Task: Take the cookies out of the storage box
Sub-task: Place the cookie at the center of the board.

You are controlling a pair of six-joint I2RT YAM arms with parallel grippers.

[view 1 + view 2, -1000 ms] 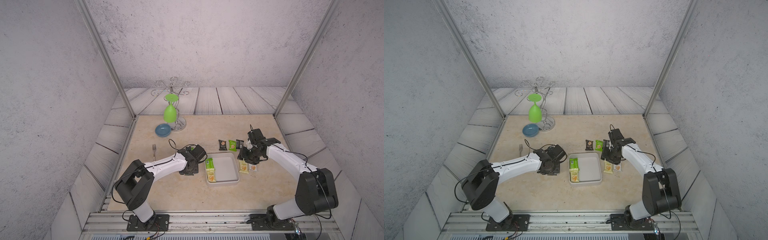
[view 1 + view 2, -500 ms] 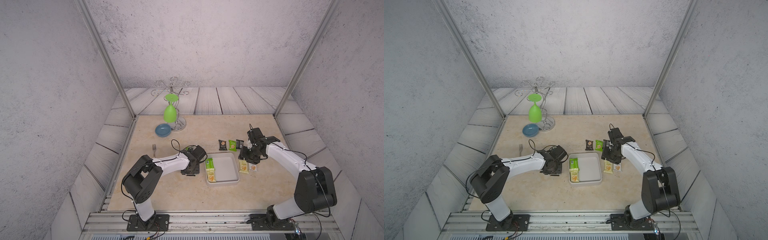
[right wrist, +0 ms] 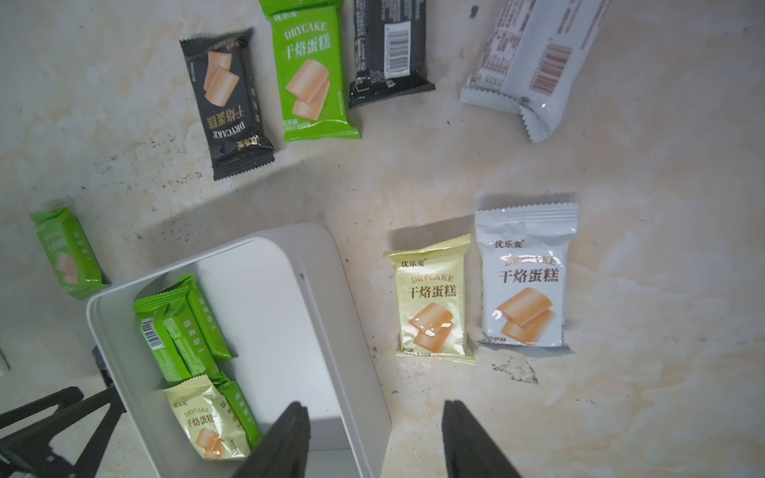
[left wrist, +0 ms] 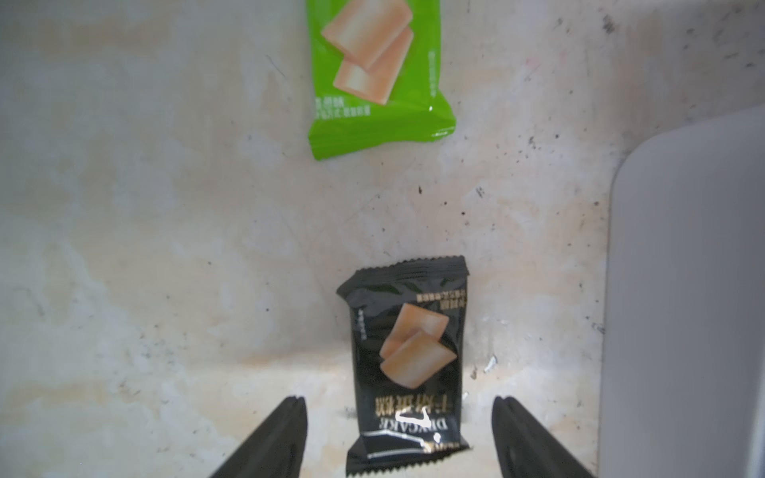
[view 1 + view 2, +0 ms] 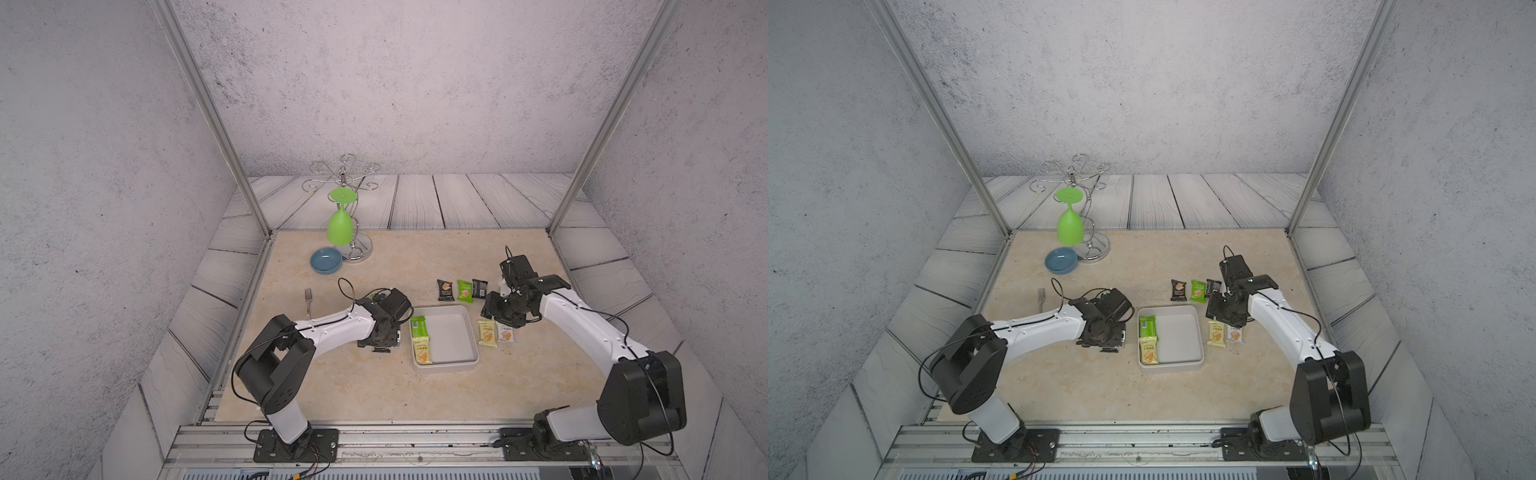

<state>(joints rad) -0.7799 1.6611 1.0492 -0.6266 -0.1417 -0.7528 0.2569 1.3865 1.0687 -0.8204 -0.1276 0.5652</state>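
Beige marbled tabletop (image 5: 374, 395) inside grey textured walls carries 1 storage box (image 5: 446, 365), a white tray between the 2 arms. Of the cookies, 1 pale yellow packet (image 3: 207, 422) and at least 2 green packets (image 3: 178, 331) lie overlapping along 1 wall inside it; how many green ones exactly I cannot tell.

8 more lie on the table outside: 3 black, 2 green, 2 white, 1 yellow. A row of 3 packets (image 5: 464, 289), black, green, black, lies beyond the box. 1 yellow and 1 white lie side by side just beside its right wall.

The left gripper (image 4: 398, 399) is spread wide, its fingers on either side of 1 black packet (image 4: 407, 351) that lies flat, touching neither. The right gripper (image 3: 376, 403) is likewise parted, holding nothing, near the box's right wall.

Far left are 1 blue dish (image 5: 326, 260), 1 fork (image 5: 308, 299) and 1 green goblet (image 5: 340, 224) hanging upside down from 1 wire rack (image 5: 360, 249).
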